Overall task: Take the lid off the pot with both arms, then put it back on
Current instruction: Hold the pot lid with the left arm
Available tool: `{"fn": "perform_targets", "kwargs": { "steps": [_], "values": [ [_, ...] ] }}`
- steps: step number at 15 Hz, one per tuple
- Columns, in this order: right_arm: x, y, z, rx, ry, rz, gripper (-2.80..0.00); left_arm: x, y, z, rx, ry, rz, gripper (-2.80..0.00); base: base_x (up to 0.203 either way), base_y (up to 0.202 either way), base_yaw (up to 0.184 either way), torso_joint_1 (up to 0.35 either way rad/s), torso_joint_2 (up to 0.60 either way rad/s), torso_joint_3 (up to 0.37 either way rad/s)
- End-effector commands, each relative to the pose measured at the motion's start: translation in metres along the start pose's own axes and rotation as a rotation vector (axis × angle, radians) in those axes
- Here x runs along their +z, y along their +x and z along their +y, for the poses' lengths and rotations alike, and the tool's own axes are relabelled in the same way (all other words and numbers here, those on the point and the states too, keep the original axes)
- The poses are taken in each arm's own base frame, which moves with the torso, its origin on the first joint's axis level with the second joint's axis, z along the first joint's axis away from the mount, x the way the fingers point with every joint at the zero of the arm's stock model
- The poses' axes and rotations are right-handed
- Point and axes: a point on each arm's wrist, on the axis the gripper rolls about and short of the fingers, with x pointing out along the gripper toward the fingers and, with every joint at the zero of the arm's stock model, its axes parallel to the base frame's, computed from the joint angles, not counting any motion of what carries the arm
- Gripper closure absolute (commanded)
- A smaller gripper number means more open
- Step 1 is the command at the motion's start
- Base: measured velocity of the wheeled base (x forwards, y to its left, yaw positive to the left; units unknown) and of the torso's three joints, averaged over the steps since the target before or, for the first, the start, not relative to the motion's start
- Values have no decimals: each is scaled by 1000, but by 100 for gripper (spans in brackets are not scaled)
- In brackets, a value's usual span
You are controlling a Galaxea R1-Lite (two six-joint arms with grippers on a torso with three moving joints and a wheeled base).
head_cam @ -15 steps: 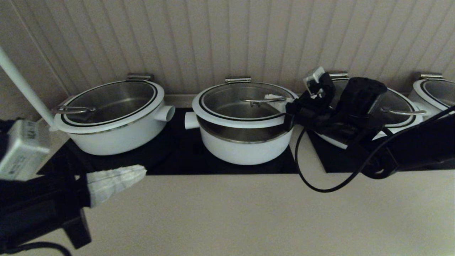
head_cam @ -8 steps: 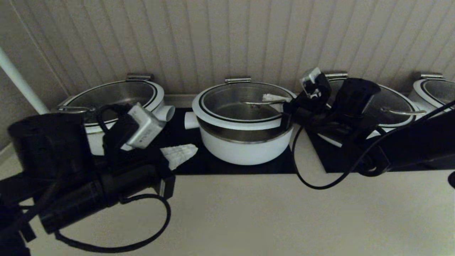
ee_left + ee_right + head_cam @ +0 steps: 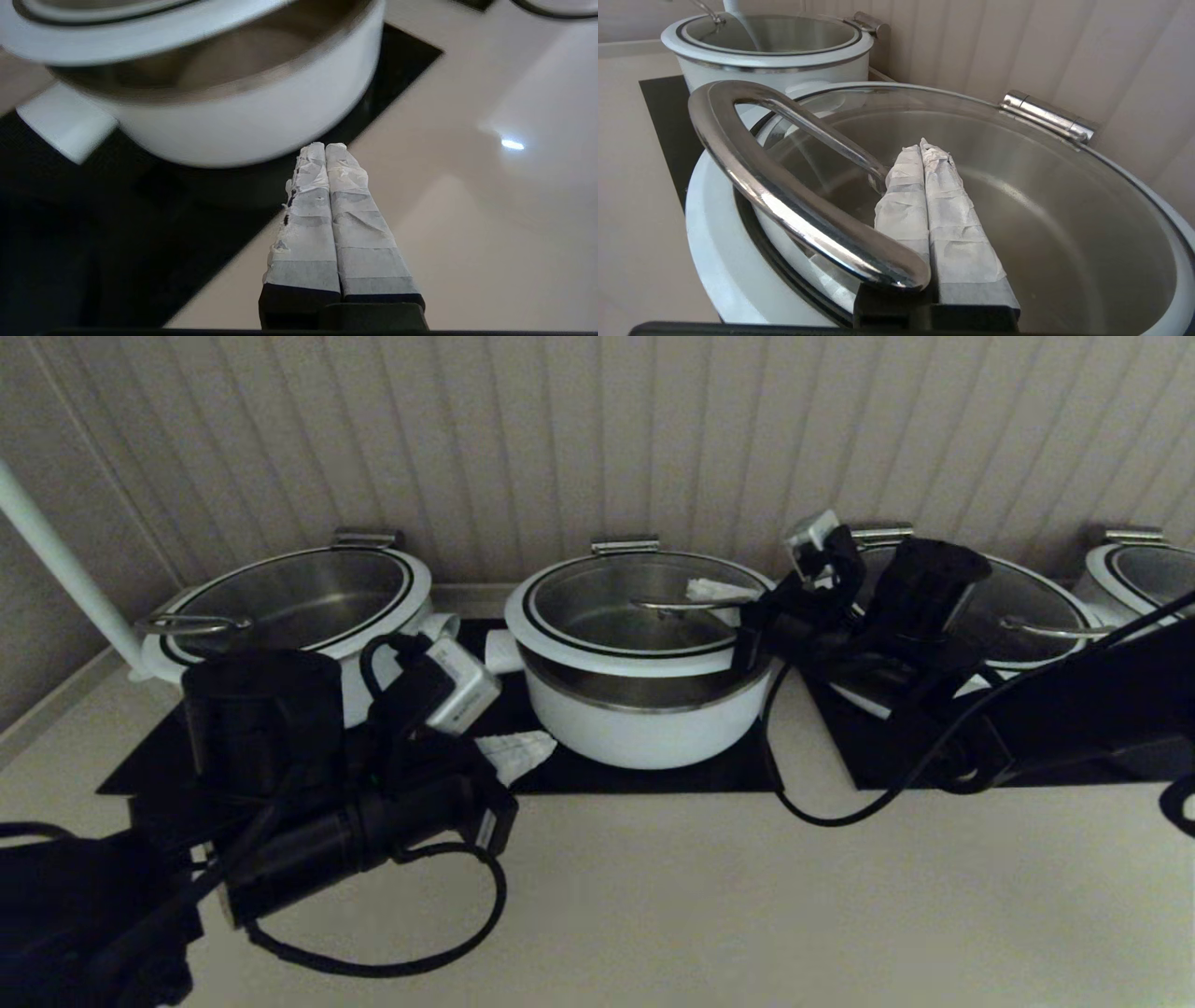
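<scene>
The pot (image 3: 644, 733) stands in the middle on a black mat, with a white stub (image 3: 502, 651) on its left side. The lid (image 3: 597, 658) is tilted, its front edge raised so the steel bowl shows beneath it; its hinge bracket (image 3: 625, 546) is at the back. My right gripper (image 3: 714, 590) is shut, and its fingers pass under the steel bar handle (image 3: 752, 182) over the glass (image 3: 1017, 186). My left gripper (image 3: 518, 751) is shut and empty, low over the mat by the pot's front left. In the left wrist view the left gripper (image 3: 325, 147) points at the pot's wall (image 3: 243, 126).
A like pot with lid (image 3: 289, 607) stands to the left, another (image 3: 1046, 616) to the right behind my right arm, and a third (image 3: 1139, 569) at the far right. A white pole (image 3: 56, 569) leans at the far left. Panelled wall behind; beige counter (image 3: 747, 896) in front.
My left arm has swung in from the lower left, down and rightward to the pot's front left. My right gripper has barely shifted at the handle, and the lid stays tilted.
</scene>
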Motion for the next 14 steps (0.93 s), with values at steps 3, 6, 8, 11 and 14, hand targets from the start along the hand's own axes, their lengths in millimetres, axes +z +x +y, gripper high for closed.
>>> {"fn": "perform_targets", "kwargs": {
  "steps": [3,6,8,11,14],
  "values": [
    [1,1,-1,2,-6,-11,0,0,29,-5,31,7,-16,0,0,0,0,0,0,0],
    [2,1,-1,1,-7,-12,0,2,45,-7,49,9,-36,0,0,0,0,0,0,0],
    [2,1,-1,1,-7,-13,0,5,53,-5,75,9,-47,0,0,0,0,0,0,0],
    [3,1,-1,0,-8,-16,0,8,61,-4,90,3,-56,0,0,0,0,0,0,0],
    [5,0,-1,0,-10,-19,0,13,72,0,140,-3,-72,0,0,0,0,0,0,0]
  ]
}}
